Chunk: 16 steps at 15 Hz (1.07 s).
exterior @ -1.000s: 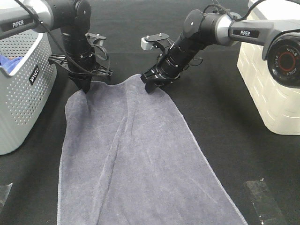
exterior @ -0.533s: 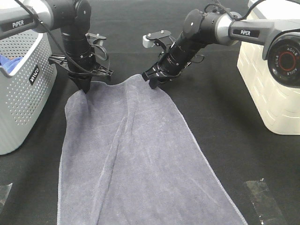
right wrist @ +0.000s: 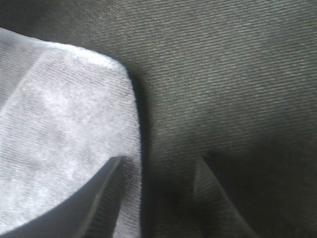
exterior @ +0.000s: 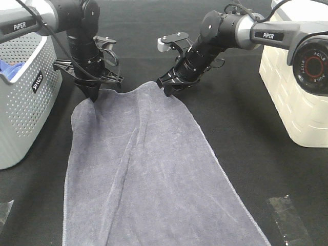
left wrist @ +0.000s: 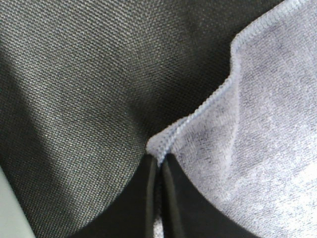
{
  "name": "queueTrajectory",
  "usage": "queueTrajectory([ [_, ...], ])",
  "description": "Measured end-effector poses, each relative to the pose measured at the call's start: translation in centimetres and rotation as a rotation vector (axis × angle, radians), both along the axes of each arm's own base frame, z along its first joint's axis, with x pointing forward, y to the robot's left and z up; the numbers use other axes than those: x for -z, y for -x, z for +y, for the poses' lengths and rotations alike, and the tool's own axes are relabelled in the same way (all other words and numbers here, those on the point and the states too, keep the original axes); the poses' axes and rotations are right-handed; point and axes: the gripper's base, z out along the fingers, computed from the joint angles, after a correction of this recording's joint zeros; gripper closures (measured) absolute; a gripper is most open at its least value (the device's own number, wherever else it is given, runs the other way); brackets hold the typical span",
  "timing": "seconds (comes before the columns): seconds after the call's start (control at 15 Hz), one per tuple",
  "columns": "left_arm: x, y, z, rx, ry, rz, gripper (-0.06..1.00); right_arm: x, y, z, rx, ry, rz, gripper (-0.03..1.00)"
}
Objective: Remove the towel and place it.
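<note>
The slate-grey towel (exterior: 148, 169) lies spread flat on the black table, running from the two grippers toward the near edge. My left gripper (exterior: 94, 97) points straight down and is shut on the towel's far left corner; the left wrist view shows the fingertips (left wrist: 159, 171) pinching the stitched hem (left wrist: 218, 94). My right gripper (exterior: 167, 90) hovers at the far right corner. In the right wrist view it (right wrist: 158, 171) is open, with the towel's corner (right wrist: 64, 124) lying on the table beside one finger (right wrist: 106, 191).
A grey perforated basket (exterior: 25, 97) with a bright blue cloth (exterior: 10, 66) in it stands at the left. A cream-white container (exterior: 292, 97) stands at the right. Clear tape pieces (exterior: 287, 220) lie near the front edge of the black table.
My right gripper has shifted slightly at the towel's far right corner. The left gripper and the towel have not moved.
</note>
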Motion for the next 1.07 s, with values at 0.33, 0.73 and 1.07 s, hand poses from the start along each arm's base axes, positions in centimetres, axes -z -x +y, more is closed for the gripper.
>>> queueTrajectory([
  [0.33, 0.0, 0.0, 0.0, 0.0, 0.0, 0.0, 0.93, 1.0, -0.2, 0.1, 0.008, -0.001, -0.001, 0.53],
  [0.73, 0.0, 0.0, 0.0, 0.0, 0.0, 0.0, 0.93, 1.3, -0.4, 0.0, 0.023, -0.007, -0.01, 0.93],
  [1.07, 0.0, 0.0, 0.0, 0.0, 0.0, 0.0, 0.93, 0.5, -0.1, 0.0, 0.025, -0.009, 0.018, 0.97],
])
